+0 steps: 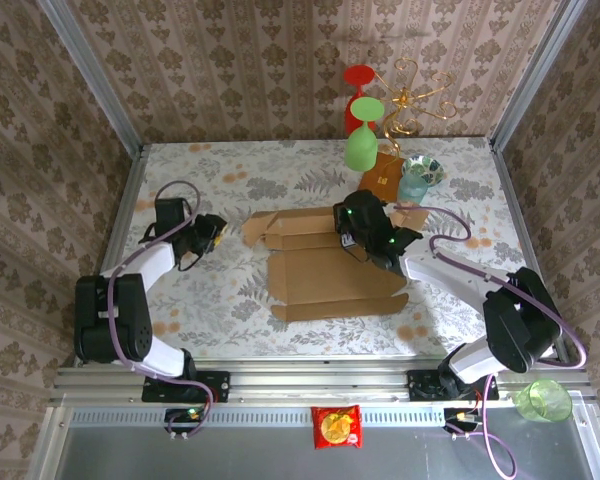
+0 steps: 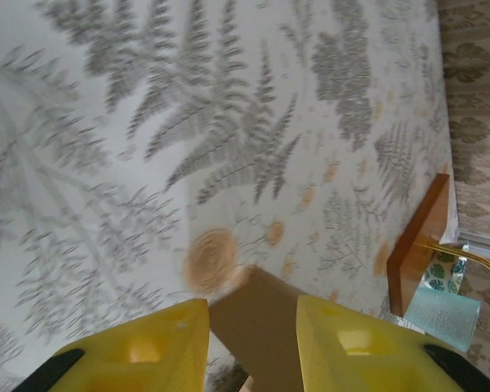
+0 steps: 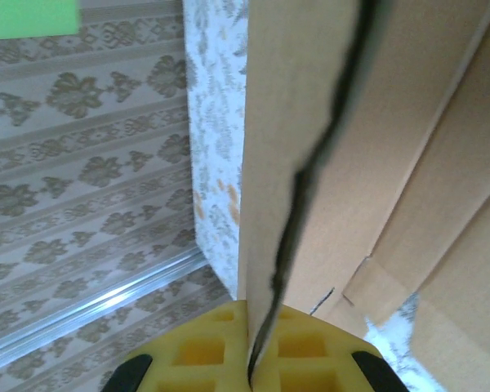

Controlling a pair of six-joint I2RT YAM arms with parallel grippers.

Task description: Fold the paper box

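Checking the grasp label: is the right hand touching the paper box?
Touching. The right wrist view shows the right hand shut on a panel of the paper box, the cardboard edge running down into the seam between its yellow fingers.

Green glass [image 1: 360, 148], brown wooden stand base, teal cup [image 1: 413, 187] at table [image 1: 200, 300] far edge.

We see a table [image 1: 210, 300] covered in a pale fern-and-flower print, with the paper box [image 1: 320, 280] lying as a tan, mostly flat die-cut sheet at its middle, and toward the far right corner an orange-brown wooden stand base, a teal glass [image 1: 413, 187] and a patterned bowl [image 1: 427, 167] close together.
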